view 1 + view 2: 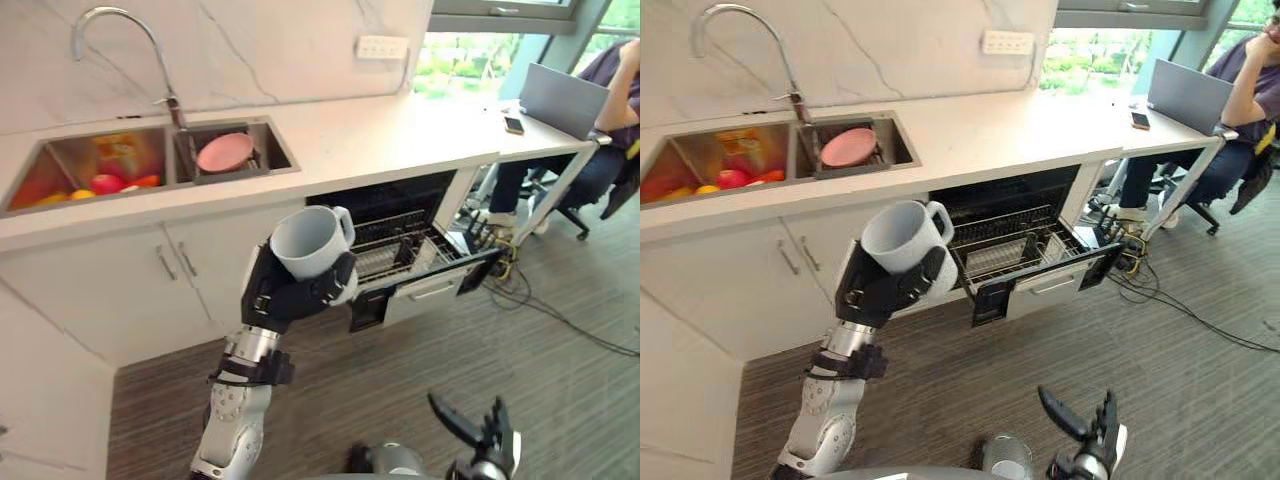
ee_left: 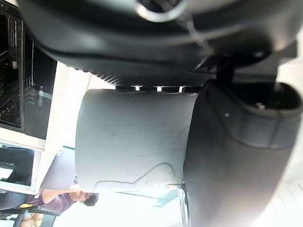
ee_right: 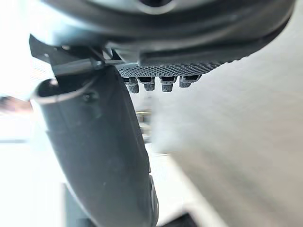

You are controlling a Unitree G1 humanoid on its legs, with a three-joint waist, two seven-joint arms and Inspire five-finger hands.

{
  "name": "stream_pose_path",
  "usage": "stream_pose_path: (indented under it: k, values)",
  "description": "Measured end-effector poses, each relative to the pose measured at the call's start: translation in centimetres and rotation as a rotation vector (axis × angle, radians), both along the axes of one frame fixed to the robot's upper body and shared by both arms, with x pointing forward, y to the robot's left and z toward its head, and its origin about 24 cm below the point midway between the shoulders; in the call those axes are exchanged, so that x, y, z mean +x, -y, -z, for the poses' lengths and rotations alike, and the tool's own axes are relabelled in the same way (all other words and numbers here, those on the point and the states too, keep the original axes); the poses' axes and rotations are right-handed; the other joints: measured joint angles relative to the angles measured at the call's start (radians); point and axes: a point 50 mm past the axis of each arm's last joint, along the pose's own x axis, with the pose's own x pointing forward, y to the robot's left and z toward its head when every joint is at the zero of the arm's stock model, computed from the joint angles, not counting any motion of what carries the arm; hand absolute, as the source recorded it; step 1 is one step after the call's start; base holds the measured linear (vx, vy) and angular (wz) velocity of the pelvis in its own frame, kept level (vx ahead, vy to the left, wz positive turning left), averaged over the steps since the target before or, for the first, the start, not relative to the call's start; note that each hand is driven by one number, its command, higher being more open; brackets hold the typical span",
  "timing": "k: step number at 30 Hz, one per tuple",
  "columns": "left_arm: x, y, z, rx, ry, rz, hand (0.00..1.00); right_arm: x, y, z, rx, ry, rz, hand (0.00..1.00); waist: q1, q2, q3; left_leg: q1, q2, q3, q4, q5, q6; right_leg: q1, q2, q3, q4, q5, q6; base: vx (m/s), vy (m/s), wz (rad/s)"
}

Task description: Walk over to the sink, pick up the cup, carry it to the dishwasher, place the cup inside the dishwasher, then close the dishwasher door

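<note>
A long white counter [image 1: 400,130] runs along the marble wall, with a two-basin steel sink [image 1: 285,150] set into it under a curved faucet [image 1: 130,30]. Below the counter's right part the dishwasher [image 1: 420,195] stands open, its door [image 1: 430,290] lowered and its wire rack [image 1: 400,245] drawn out. A person [image 1: 610,110] sits at the far right behind a laptop [image 1: 562,98]. The left hand [image 1: 290,295] is raised in front of the cabinets, just left of the rack, fingers wrapped round the white cup [image 1: 305,243], mouth upward, handle toward the dishwasher. The right hand [image 1: 480,430] hangs low over the floor, fingers loosely spread and holding nothing. A pink plate [image 1: 224,152] lies in the sink's right basin; fruit [image 1: 105,183] in the left
</note>
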Motion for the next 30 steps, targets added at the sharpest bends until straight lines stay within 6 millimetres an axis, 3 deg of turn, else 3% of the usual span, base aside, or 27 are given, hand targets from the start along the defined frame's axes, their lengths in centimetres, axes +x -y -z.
stream_pose_path:
  k: [1,3,7,8,9,10,11,12,13,14,16,18,19,20,22,24,25,26,27,28,30]
  values:
    - [-0.3,0.3,0.2,-0.031,-0.014,-0.001,0.0,1.1,0.8,-1.6,-0.045,0.077,-0.014,1.0,0.004,0.036,-0.003,0.013,0.052,0.016,0.021,-0.023,-0.016,0.022,0.048,-0.005,0.007,-0.025,-0.009,0.41,-0.306,-0.26]
    - [-0.3,1.4,-0.3,-0.055,0.014,0.045,0.0,2.6,1.5,-4.4,-0.103,0.21,-0.018,1.0,0.003,0.06,-0.008,0.022,0.08,0.02,0.016,-0.018,-0.021,0.019,0.068,-0.011,0.04,-0.07,-0.03,0.23,-0.187,-0.02]
    - [-0.5,3.0,-0.7,-0.044,0.04,0.108,0.0,5.3,1.3,-9.9,-0.169,0.475,-0.066,1.0,0.005,0.063,-0.01,0.043,0.101,0.022,0.048,-0.005,-0.033,0.024,0.076,-0.011,0.105,-0.166,-0.022,0.12,-0.137,0.02]
    - [-0.7,2.9,-0.5,-0.034,0.032,0.102,0.0,5.6,0.8,-11.1,-0.153,0.546,-0.092,1.0,0.013,0.056,-0.013,0.022,0.122,0.019,0.15,-0.005,-0.033,0.047,0.082,0.0,0.098,-0.179,-0.022,0.09,-0.131,-0.19]
    - [-0.8,2.8,-0.5,-0.041,0.026,0.095,0.0,5.7,0.4,-12.1,-0.156,0.594,-0.118,1.0,0.021,0.054,-0.011,-0.062,0.175,-0.012,0.374,0.005,-0.017,0.081,0.1,0.004,0.055,-0.181,-0.021,0.08,-0.155,-0.18]
    - [-0.9,2.8,-0.6,-0.05,0.025,0.086,0.0,5.6,0.3,-12.6,-0.161,0.612,-0.132,1.0,0.026,0.056,-0.008,-0.129,0.208,-0.047,0.513,0.039,0.027,0.103,0.118,0.007,0.02,-0.181,-0.02,0.12,-0.242,-0.1]
    - [-1.2,2.6,-0.8,-0.068,0.029,0.067,0.0,5.4,0.3,-13.4,-0.177,0.642,-0.156,1.0,0.041,0.085,-0.001,-0.268,0.29,-0.122,0.745,0.192,0.055,0.164,0.17,0.012,-0.054,-0.198,0.002,0.21,-0.203,-0.16]
    - [-1.5,2.4,-1.2,-0.088,0.044,0.051,0.0,5.3,0.3,-14.5,-0.197,0.684,-0.173,1.0,0.054,0.08,0.015,-0.377,0.341,-0.169,0.946,0.23,0.014,0.175,0.17,0.042,0.002,-0.211,0.0,0.2,-0.161,-0.21]
    - [-1.7,2.3,-1.1,-0.091,0.039,0.042,0.0,5.3,0.2,-14.8,-0.2,0.698,-0.186,1.0,0.056,0.09,0.024,-0.409,0.357,-0.196,0.998,0.22,0.005,0.189,0.179,0.044,0.011,-0.223,-0.043,0.19,-0.055,-0.31]
    - [-2.3,2.2,-0.4,-0.095,0.006,0.024,0.0,5.1,0.1,-14.9,-0.2,0.701,-0.202,1.0,0.06,0.095,0.02,-0.443,0.365,-0.193,1.012,0.188,0.013,0.227,0.181,0.055,0.009,-0.245,-0.049,0.17,-0.054,-0.32]
    - [-3.1,2.0,0.2,-0.088,-0.027,0.009,0.0,5.0,-0.2,-15.3,-0.175,0.733,-0.229,1.0,0.081,0.092,0.017,-0.469,0.37,-0.096,0.894,0.115,0.027,0.253,0.178,0.102,-0.009,-0.255,-0.045,0.3,-0.046,-0.65]
    - [-3.5,1.9,0.7,-0.089,-0.053,-0.001,0.0,5.1,-0.6,-15.9,-0.165,0.771,-0.273,1.0,0.091,0.086,0.008,-0.449,0.344,-0.017,0.64,0.083,0.025,0.256,0.17,0.136,-0.034,-0.243,-0.024,0.23,0.017,-0.65]
    - [-3.8,1.9,1.0,-0.096,-0.07,-0.008,0.0,5.2,-0.8,-16.4,-0.159,0.796,-0.299,1.0,0.09,0.085,-0.006,-0.426,0.311,-0.002,0.441,0.081,0.02,0.259,0.163,0.156,-0.044,-0.234,-0.024,0.3,0.083,-0.48]
    - [-3.9,1.9,1.1,-0.101,-0.078,-0.013,0.0,5.3,-0.9,-16.6,-0.158,0.807,-0.314,1.0,0.092,0.085,-0.011,-0.407,0.293,0.0,0.343,0.085,0.016,0.261,0.158,0.171,-0.044,-0.235,-0.021,0.4,0.148,-0.54]
    - [-4.2,1.8,1.4,-0.103,-0.101,-0.025,0.0,5.4,-1.1,-17.1,-0.158,0.834,-0.364,1.0,0.099,0.078,-0.024,-0.345,0.236,-0.005,0.063,0.163,-0.014,0.279,0.128,0.221,-0.043,-0.248,0.016,0.38,0.217,-0.55]
    - [-4.4,1.7,1.6,-0.091,-0.111,-0.04,0.0,5.4,-1.2,-17.4,-0.14,0.854,-0.377,1.0,0.103,0.082,-0.029,-0.331,0.213,-0.017,-0.025,0.243,-0.015,0.292,0.11,0.253,-0.043,-0.264,0.057,0.31,0.309,-0.53]
    - [-4.5,1.7,1.8,-0.093,-0.124,-0.05,0.0,5.4,-1.1,-17.5,-0.132,0.858,-0.391,1.0,0.108,0.093,-0.039,-0.324,0.211,-0.027,-0.033,0.334,-0.017,0.302,0.104,0.285,-0.041,-0.28,0.086,0.31,0.379,-0.62]
    - [-4.7,1.5,2.1,-0.082,-0.139,-0.055,0.0,5.5,-1.3,-17.1,-0.104,0.851,-0.39,1.0,0.109,0.078,-0.054,-0.308,0.197,-0.012,-0.022,0.318,-0.058,0.306,0.084,0.303,-0.041,-0.285,0.104,0.32,0.392,-0.59]
    - [-4.9,0.8,2.5,-0.061,-0.162,-0.084,0.0,5.5,-2.0,-16.7,-0.045,0.848,-0.401,1.0,0.101,0.039,-0.076,-0.298,0.166,0.012,-0.007,0.294,-0.04,0.304,0.045,0.332,-0.048,-0.279,0.141,0.24,0.291,-0.42]
    - [-4.9,0.5,2.6,-0.055,-0.167,-0.102,0.0,5.5,-2.3,-16.7,-0.028,0.856,-0.412,1.0,0.1,0.03,-0.08,-0.299,0.159,0.025,0.004,0.275,-0.037,0.306,0.034,0.342,-0.058,-0.272,0.153,0.26,0.298,-0.46]
    - [-4.7,-0.5,2.6,-0.042,-0.178,-0.175,0.0,5.6,-3.0,-17.1,0.02,0.906,-0.464,1.0,0.096,-0.013,-0.093,-0.297,0.145,0.054,0.053,0.213,-0.032,0.331,0.006,0.355,-0.108,-0.238,0.199,0.18,0.213,-0.33]
